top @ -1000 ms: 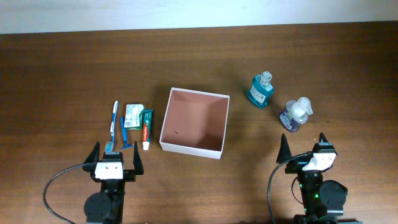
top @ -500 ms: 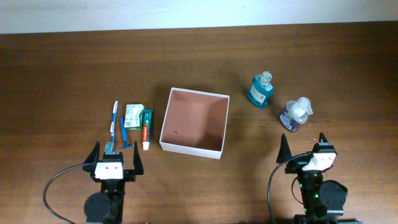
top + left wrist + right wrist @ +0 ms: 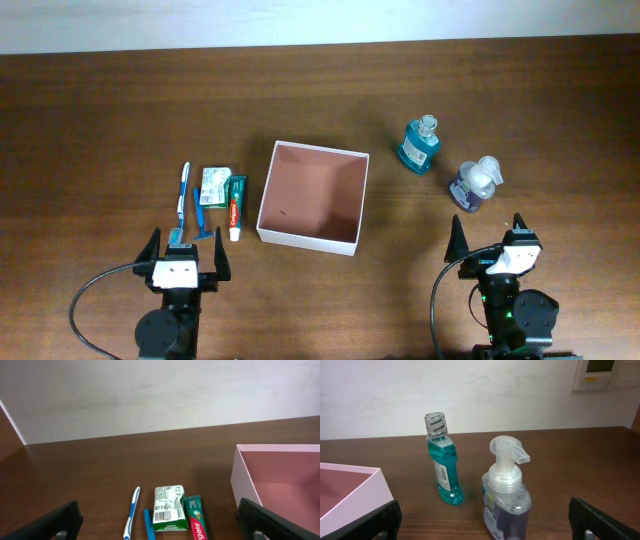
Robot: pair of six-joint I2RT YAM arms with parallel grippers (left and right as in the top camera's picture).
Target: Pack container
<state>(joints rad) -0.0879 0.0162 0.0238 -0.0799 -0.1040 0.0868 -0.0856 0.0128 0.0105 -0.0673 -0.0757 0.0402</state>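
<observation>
The container [image 3: 315, 190], a shallow square box with white walls and a pinkish-brown floor, was seen standing open side up near the middle of the dark wooden table [image 3: 100, 100]. Just to its left a small group of toiletries was laid out: a toothpaste tube [image 3: 236, 205] nearest the box wall but apart from it, a green-and-white soap packet [image 3: 214, 184] touching the tube's left side, a blue-handled item [image 3: 201, 215] that could not be identified with certainty, and a white-and-blue toothbrush [image 3: 183, 190] at the far left. To the right of the box, well apart from it, a teal mouthwash bottle [image 3: 420, 146] was stood upright, and a clear pump bottle [image 3: 473, 185] of purplish liquid was placed near it, closer to the front edge.

The left gripper [image 3: 186, 240] was held at the front edge below the toiletries, its jaws spread wide and nothing between them. The right gripper [image 3: 487, 232] was held just in front of the pump bottle, likewise spread wide and touching nothing.
</observation>
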